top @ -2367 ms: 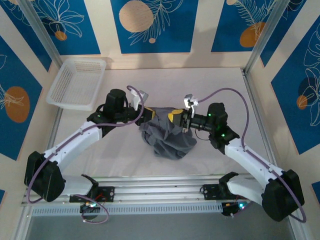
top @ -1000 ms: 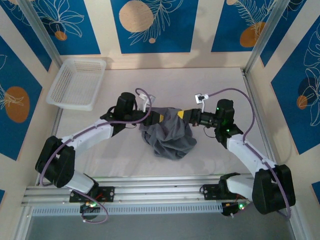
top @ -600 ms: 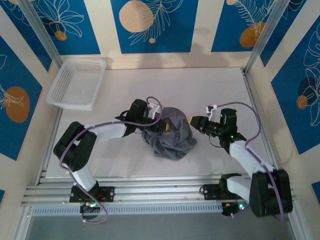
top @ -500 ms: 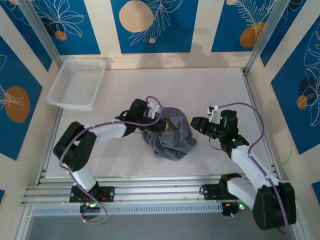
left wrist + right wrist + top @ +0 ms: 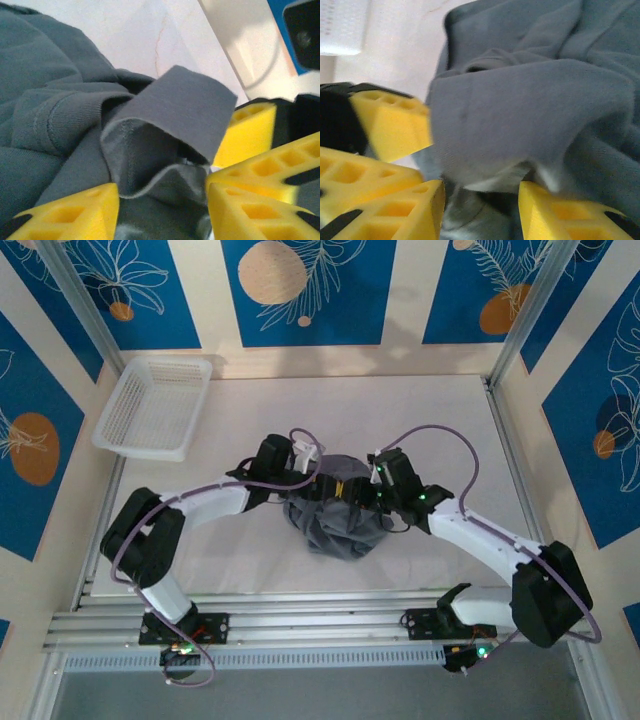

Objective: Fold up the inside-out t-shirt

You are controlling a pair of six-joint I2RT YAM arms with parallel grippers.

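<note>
Top external camera: my pale table [image 5: 440,420] carries the plain slate-grey cloth t-shirt [image 5: 335,525], bunched in a heap around its middle. The white mesh plastic basket [image 5: 155,405] sits well apart at the far left corner. My left gripper [image 5: 325,488] and right gripper [image 5: 352,492] meet just beside each other at the heap's far edge. On the left wrist camera my yellow fingers [image 5: 75,210] stand parted, a fold of hem between them. On the right wrist camera my fingers [image 5: 560,215] are parted too, with cloth bulging into the gap.
</note>
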